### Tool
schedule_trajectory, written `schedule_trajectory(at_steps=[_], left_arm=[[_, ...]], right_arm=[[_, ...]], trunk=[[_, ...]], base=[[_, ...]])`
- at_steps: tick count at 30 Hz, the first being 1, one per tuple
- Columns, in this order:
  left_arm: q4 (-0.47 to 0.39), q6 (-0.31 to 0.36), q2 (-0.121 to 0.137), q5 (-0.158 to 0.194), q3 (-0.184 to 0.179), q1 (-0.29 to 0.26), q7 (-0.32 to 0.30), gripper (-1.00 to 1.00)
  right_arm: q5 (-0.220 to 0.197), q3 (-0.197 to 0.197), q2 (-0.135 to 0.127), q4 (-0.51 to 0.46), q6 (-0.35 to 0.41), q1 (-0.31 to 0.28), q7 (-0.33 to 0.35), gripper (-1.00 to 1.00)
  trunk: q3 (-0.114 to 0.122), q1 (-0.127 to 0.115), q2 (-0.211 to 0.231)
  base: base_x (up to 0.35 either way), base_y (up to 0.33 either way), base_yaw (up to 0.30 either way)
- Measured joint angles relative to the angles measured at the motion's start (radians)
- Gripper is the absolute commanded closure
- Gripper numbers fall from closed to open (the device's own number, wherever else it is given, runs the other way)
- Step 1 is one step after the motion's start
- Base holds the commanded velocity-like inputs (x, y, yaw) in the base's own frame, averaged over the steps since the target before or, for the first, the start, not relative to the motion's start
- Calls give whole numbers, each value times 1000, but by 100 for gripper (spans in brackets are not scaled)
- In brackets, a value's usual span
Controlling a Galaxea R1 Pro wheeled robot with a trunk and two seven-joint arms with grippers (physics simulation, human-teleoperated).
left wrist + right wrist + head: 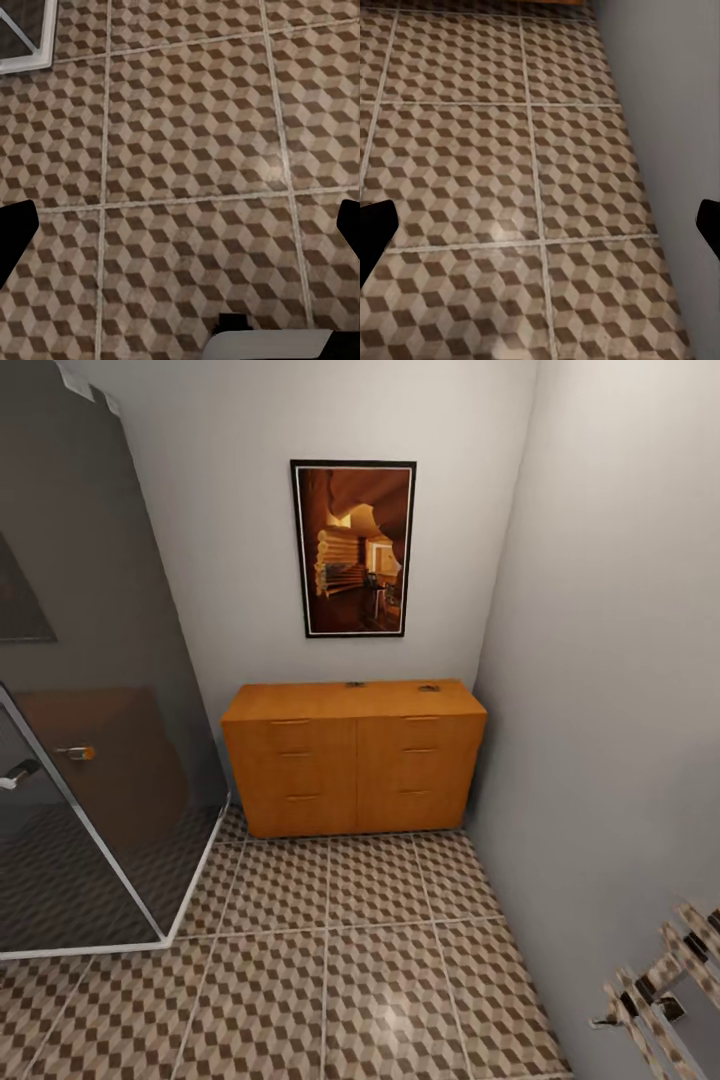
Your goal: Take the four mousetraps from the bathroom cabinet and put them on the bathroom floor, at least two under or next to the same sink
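The orange-brown cabinet [353, 760] stands against the far wall with all its drawers shut. Two small flat mousetraps [354, 684] [429, 687] lie near the back edge of its top, too small to make out in detail. The cube-patterned bathroom floor [330, 960] stretches between me and the cabinet. My left gripper [180, 232] hangs open over bare tiles, its dark fingertips [15, 240] far apart. Beside the right-hand wall my right gripper [540, 225] is also open above the floor, holding nothing. The bathroom sink is out of view.
A glass shower enclosure [90, 760] with a white base rim and a door handle [20, 772] takes up the left side. A grey wall [620, 710] bounds the right. A framed picture [353, 548] hangs above the cabinet. A shiny fixture [665, 990] sits at lower right.
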Motion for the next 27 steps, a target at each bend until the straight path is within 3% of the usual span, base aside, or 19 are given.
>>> schedule_trajectory(at_steps=[8,27], left_arm=[[0,0,0,0,0,0,-1,-100],[0,0,0,0,0,0,-1,-100]], right_arm=[[-1,0,0,0,0,0,1,-100],[0,0,0,0,0,0,1,-100]], trunk=[[-3,0,0],[-4,0,0]], base=[[277,-115,176],[277,-76,15]])
